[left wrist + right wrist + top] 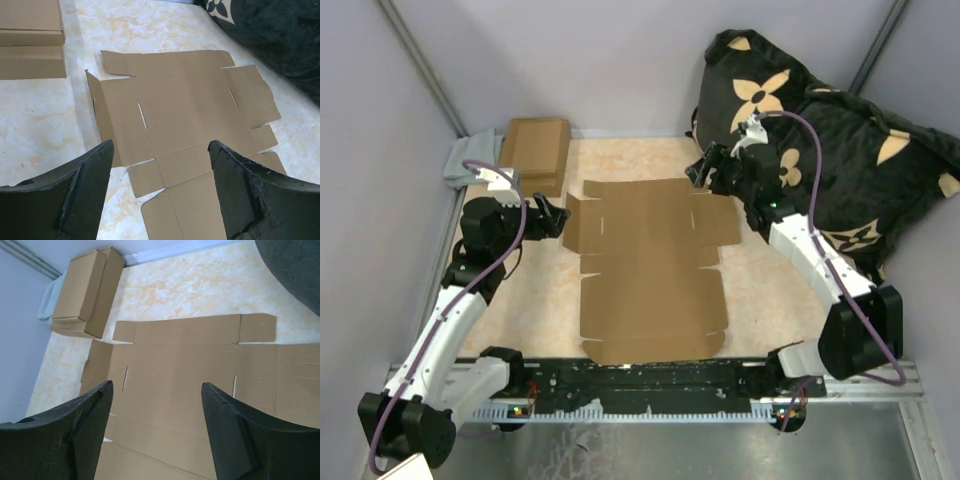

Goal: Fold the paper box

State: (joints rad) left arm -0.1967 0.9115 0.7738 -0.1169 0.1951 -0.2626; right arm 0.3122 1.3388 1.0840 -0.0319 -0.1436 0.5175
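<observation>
Top view: the unfolded paper box [650, 265] lies flat, reaching the table's near edge, with the left gripper [550, 218] beside its far-left flap and the right gripper [704, 170] over its far-right corner. Left wrist view: the jaws stand wide apart and empty, and in the inspector's judgement a one-sided push could slide the loose sheet rather than crease it. Right wrist view: the jaws are likewise spread and empty.

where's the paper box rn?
Top view: the paper box lies unfolded mid-table, between the left claw and right claw. The stacked cardboard boxes sit beyond its far-left corner, the black floral cushion to its far right.
</observation>
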